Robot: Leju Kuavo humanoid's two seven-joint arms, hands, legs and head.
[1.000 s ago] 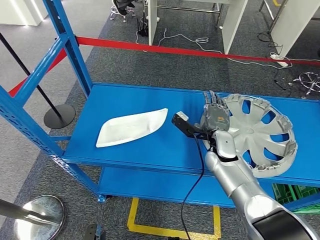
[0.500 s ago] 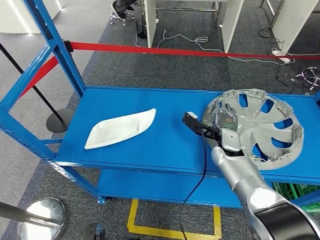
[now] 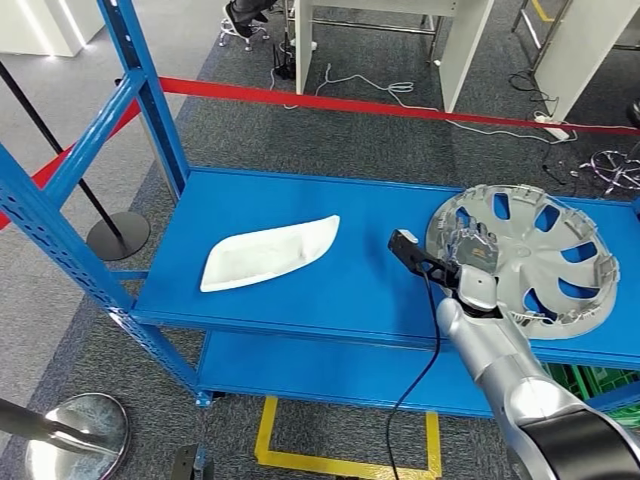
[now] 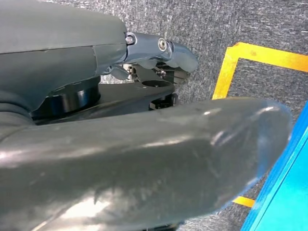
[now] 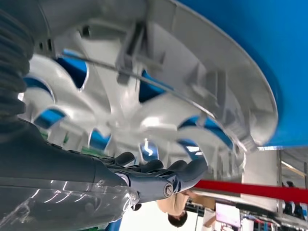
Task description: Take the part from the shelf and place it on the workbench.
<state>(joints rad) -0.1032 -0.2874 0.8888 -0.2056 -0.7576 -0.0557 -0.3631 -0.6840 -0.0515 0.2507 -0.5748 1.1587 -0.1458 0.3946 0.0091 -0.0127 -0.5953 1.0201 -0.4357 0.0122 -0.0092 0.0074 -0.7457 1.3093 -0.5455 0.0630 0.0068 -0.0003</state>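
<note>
You're looking at a shiny silver right arm (image 3: 502, 375) with a black band near the elbow, a grey right hand (image 3: 473, 250), a black cable (image 3: 413, 385) dangling off the wrist, and small screws on dark fingers (image 5: 160, 179).

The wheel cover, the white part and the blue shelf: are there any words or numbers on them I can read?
No readable text on any of them.
Silver wheel cover: no letters or numbers visible.
White part: plain, no label.
Blue shelf: no sign or sticker visible.
Screen in the far background of the right wrist view: too small and blurred to read.
</note>
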